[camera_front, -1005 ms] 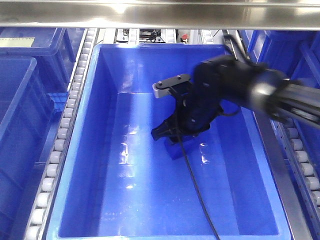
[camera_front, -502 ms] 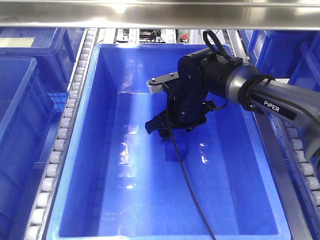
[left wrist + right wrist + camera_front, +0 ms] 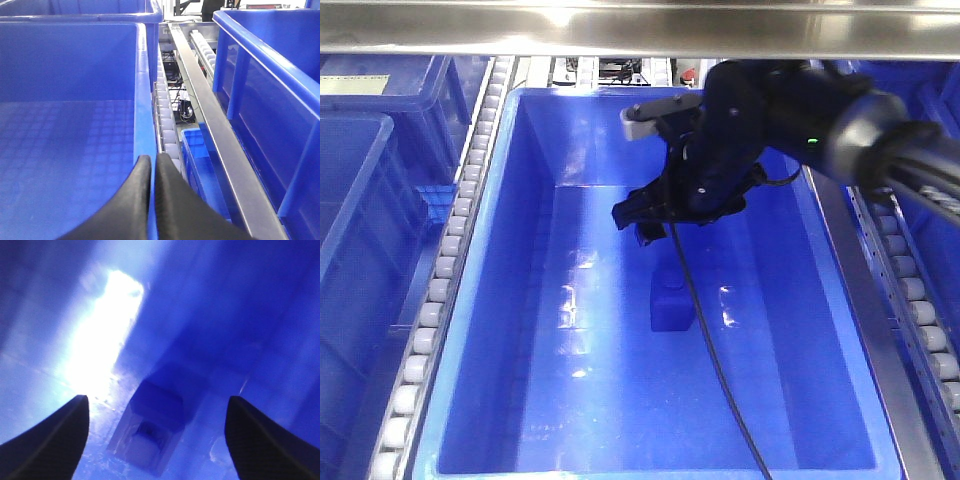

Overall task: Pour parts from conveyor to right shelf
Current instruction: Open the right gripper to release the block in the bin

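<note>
The right gripper (image 3: 155, 440) hangs inside the bin (image 3: 480, 300) with its jaws spread wide and nothing between them. The part (image 3: 670, 300) lies on the bin floor below and just ahead of the jaws, apart from both fingers (image 3: 55, 435). The left gripper (image 3: 152, 200) has its jaws pressed together and empty, out over the rim of another bin (image 3: 141, 100).

The main risk is probably the cable (image 3: 705, 330) trailing from the right wrist across the bin floor, right beside the part: as the arm withdraws, it could drag or tip the part. The arm could also clip the steel rail (image 3: 640, 35) beyond the bin's far rim if it swings too far forward.

The bin floor is glossy and throws glare. Roller lanes (image 3: 440, 290) flank the bin on both sides of the jaws, with more bins beyond.
</note>
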Motion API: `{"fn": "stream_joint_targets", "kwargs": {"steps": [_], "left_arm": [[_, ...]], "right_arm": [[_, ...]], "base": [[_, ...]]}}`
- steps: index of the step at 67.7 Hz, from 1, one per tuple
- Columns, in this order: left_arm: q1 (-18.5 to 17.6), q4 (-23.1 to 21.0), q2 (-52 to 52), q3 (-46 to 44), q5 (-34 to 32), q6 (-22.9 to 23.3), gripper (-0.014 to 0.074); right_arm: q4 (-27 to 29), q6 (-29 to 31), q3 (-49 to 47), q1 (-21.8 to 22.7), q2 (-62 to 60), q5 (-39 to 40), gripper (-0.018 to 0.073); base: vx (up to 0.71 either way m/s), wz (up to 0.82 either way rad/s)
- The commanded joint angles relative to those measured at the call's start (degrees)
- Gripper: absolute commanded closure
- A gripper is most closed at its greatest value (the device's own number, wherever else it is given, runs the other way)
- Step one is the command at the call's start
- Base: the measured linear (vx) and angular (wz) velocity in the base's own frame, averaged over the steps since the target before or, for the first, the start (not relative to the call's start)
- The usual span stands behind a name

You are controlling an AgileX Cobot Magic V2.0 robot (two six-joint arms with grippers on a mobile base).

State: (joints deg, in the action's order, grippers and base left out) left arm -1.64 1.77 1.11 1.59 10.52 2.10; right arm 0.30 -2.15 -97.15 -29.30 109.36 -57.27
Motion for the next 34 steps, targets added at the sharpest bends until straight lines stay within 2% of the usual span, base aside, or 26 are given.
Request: {"fn": "stream_joint_targets", "kwargs": {"steps": [1, 21, 34], "left_arm": [[-0.3, -0.1, 0.3, -1.1, -4.1, 0.4, 0.0603], [-0.3, -0.1, 0.3, -1.1, -4.1, 0.4, 0.0603], [-0.3, -0.1, 0.3, -1.1, -4.1, 0.4, 0.0603]], "right_arm": [[-0.3, 0.0, 3.9, 0.2, -5.7, 6.9, 0.0013], [0.7, 0.1, 31.6, 0.2, -22.7, 35.0, 0.0013], [0.6, 0.5, 45.2, 0.2, -35.7, 44.1, 0.0013]], "base": [[0.0, 0.0], [0.0, 0.0], [0.0, 0.0]]}}
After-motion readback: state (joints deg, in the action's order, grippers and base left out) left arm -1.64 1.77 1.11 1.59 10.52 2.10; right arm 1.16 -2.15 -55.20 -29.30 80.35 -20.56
